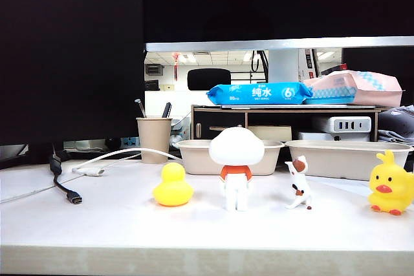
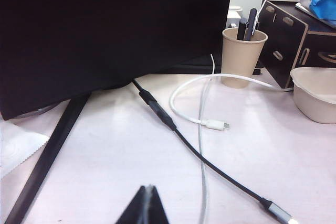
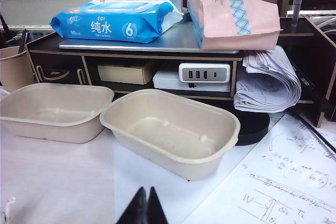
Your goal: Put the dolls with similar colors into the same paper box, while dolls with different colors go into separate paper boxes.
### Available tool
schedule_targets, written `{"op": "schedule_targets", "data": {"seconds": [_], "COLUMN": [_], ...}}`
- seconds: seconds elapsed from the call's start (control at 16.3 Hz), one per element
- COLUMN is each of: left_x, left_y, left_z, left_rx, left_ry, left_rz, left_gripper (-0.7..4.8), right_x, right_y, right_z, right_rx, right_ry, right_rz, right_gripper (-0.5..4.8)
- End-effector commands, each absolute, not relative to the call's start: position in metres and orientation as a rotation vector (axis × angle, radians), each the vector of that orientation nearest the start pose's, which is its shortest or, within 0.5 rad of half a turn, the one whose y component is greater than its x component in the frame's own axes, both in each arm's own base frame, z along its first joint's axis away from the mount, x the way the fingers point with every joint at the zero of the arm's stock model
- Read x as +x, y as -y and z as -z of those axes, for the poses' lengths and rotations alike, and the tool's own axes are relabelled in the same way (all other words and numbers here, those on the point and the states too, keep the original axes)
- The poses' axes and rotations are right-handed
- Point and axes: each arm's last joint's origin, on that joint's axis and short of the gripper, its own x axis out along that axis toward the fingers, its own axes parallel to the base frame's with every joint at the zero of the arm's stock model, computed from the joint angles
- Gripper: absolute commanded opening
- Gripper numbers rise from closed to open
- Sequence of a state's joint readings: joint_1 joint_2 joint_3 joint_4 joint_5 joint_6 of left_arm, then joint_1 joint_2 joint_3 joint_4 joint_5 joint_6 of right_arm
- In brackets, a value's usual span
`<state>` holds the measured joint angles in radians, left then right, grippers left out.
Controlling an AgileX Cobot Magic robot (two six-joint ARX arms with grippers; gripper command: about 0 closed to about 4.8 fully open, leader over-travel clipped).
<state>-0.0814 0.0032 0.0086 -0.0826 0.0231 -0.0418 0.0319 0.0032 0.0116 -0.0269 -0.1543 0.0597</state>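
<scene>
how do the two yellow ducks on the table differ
The left duck sits between the cable end and the big-headed white figure; the right duck stands at the far right, past the small brown-patched animal. The left duck shows only plain yellow, no face visible; the right duck shows an orange beak, orange feet and a head tuft. The right duck looks larger. Both are yellow, upright, outside the paper boxes.

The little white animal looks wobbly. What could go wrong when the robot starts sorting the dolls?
The little white animal stands on a narrow base, so a gripper's nudge might tip it.

The big-headed white figure looks top-heavy and could topple when grabbed.

The two paper boxes sit almost touching, so a dropped doll might land in the wrong one.

Both grippers, left and right, are shut and away from the dolls.
</scene>
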Motion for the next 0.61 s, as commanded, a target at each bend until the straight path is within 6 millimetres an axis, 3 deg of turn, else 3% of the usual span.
{"op": "schedule_targets", "data": {"seconds": [0.06,0.61], "left_x": [0.0967,0.0964], "left_y": [0.0085,0.0117], "left_z": [-0.1593,-0.1594], "left_rx": [-0.039,-0.037], "left_ry": [-0.069,-0.07], "left_rz": [0.102,0.136], "left_gripper": [-0.05,-0.05], "right_x": [0.0969,0.0969], "right_y": [-0.0076,-0.0077], "right_z": [-0.1645,-0.1645], "right_rx": [0.06,0.06], "right_ry": [-0.013,-0.013], "right_rz": [-0.188,-0.191], "right_gripper": [0.03,0.03]}}
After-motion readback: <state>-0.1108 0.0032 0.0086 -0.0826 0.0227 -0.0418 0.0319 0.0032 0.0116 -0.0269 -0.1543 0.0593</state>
